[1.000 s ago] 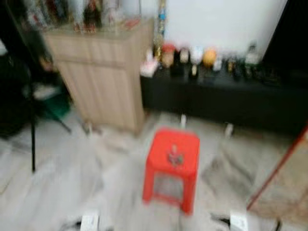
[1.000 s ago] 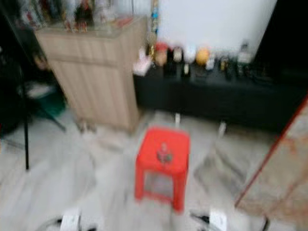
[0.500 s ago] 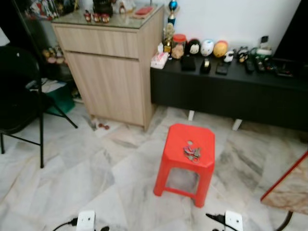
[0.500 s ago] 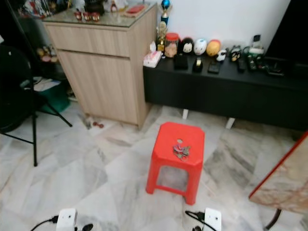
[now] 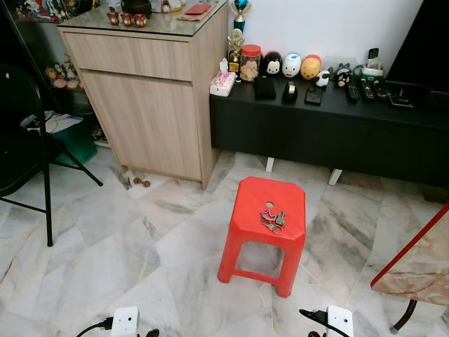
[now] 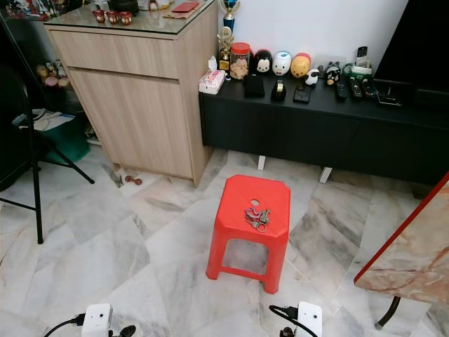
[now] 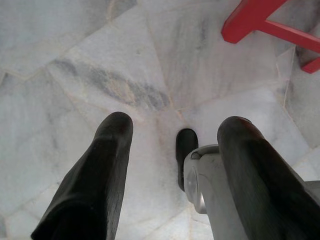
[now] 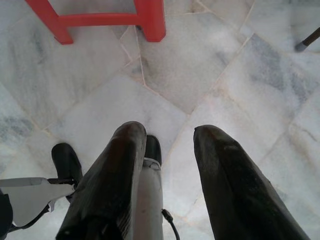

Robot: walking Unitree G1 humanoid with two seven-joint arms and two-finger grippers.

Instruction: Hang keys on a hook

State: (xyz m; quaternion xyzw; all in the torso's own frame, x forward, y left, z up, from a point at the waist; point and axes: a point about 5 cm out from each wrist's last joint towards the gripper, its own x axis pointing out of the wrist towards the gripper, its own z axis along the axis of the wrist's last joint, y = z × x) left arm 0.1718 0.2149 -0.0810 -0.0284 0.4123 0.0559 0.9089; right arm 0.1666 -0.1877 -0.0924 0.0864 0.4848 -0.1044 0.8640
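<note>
Left gripper (image 7: 172,135) and right gripper (image 8: 167,137) hang over the floor, fingers spread, empty. Keys (image 5: 272,220) lie on the red stool (image 5: 247,210), well ahead. Likely light, loose, jangly metal; best pinched at the ring.

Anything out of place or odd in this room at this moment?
Yes: the bunch of keys lies loose on the seat of the red stool, not on a hook. A small reddish object also sits on the marble floor by the wooden cabinet. Nothing looks spilled or broken.
</note>
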